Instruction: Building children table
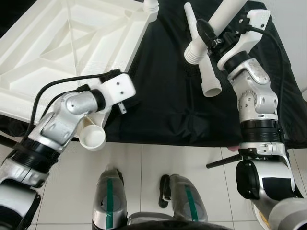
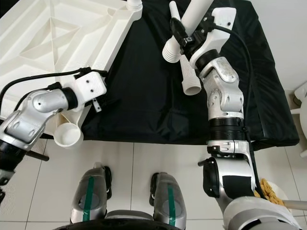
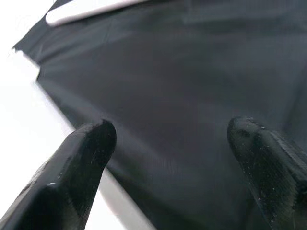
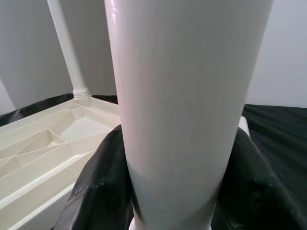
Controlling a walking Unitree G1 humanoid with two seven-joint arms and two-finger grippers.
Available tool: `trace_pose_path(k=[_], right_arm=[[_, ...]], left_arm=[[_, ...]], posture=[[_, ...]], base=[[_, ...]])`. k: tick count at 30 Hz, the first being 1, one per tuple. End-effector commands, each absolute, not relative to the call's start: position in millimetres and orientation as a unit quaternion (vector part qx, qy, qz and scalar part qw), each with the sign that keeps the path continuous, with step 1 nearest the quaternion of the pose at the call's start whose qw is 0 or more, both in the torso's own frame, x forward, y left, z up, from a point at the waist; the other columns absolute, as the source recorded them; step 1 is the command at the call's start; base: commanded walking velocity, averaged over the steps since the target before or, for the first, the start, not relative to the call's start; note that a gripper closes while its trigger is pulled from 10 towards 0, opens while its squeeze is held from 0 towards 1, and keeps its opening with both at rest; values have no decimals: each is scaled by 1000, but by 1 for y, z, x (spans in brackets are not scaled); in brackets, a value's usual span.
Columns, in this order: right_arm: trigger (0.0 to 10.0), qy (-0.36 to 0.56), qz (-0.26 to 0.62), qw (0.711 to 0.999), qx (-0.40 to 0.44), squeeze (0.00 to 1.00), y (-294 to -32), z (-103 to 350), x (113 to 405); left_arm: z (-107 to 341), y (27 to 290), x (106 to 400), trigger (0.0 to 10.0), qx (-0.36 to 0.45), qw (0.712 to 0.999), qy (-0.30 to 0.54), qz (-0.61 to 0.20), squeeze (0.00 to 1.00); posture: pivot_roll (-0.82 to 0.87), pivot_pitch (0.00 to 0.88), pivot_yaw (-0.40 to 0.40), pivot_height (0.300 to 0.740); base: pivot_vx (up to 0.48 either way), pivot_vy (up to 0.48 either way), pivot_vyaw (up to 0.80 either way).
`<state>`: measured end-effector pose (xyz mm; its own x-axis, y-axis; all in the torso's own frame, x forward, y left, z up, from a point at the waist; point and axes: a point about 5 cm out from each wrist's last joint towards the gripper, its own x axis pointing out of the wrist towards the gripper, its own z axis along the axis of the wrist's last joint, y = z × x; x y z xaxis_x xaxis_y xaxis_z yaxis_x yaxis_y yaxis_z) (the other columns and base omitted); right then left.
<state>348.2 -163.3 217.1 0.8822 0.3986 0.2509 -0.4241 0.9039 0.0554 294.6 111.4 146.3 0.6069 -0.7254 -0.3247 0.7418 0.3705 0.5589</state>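
On the black cloth [image 1: 168, 96] the inverted white tabletop [image 1: 57, 43] was laid ribs-up, one leg [image 4: 67, 48] already seated in its far corner socket. A second leg [image 1: 225, 14] was clamped in the right gripper [image 1: 211, 36], lifted above the cloth; a third leg [image 1: 204, 72] lay loose beneath. The left gripper [image 3: 172, 158], jaws apart and empty, was held by the near corner socket [image 1: 92, 136]. Assembly was judged under halfway.
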Motion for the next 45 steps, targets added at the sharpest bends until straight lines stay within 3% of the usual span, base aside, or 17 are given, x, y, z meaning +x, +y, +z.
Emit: trace_pose_path(k=[1,8,11,13,15,17,26,37,45], right_arm=[[10000,-131,207,968,55,0,-167,226,348],[10000,-132,199,970,53,0,-171,226,345],[10000,-129,195,971,53,0,-173,225,344],[10000,-129,195,971,53,0,-173,225,344],[10000,-128,194,971,53,0,-174,225,344],[10000,-128,194,971,54,0,-173,225,345],[10000,-128,196,971,54,0,-172,226,346],[10000,-129,194,971,52,0,-173,227,347],[10000,-132,191,971,51,0,-174,228,346]], left_arm=[[142,107,295,10000,350,820,17,-452,0],[157,107,299,10000,331,833,-7,-443,0],[171,119,305,10000,302,859,-6,-414,0],[171,119,305,10000,302,859,-6,-414,0],[177,139,313,10000,272,892,22,-359,0],[171,152,314,10000,248,908,67,-330,0],[148,142,293,10000,156,905,159,-361,0],[136,135,289,10000,116,901,226,-351,0],[138,123,290,10000,95,895,231,-370,0]], posture=[[11,66,-61,740],[8,78,-53,740],[19,83,-51,740],[19,83,-51,740],[29,86,-50,740],[37,88,-52,740],[61,87,-56,740],[63,83,-55,740],[50,75,-46,740]], base=[[0,0,0],[0,0,0],[0,0,0],[0,0,0],[0,0,0],[0,0,0],[0,0,0],[0,0,0],[0,0,0]])
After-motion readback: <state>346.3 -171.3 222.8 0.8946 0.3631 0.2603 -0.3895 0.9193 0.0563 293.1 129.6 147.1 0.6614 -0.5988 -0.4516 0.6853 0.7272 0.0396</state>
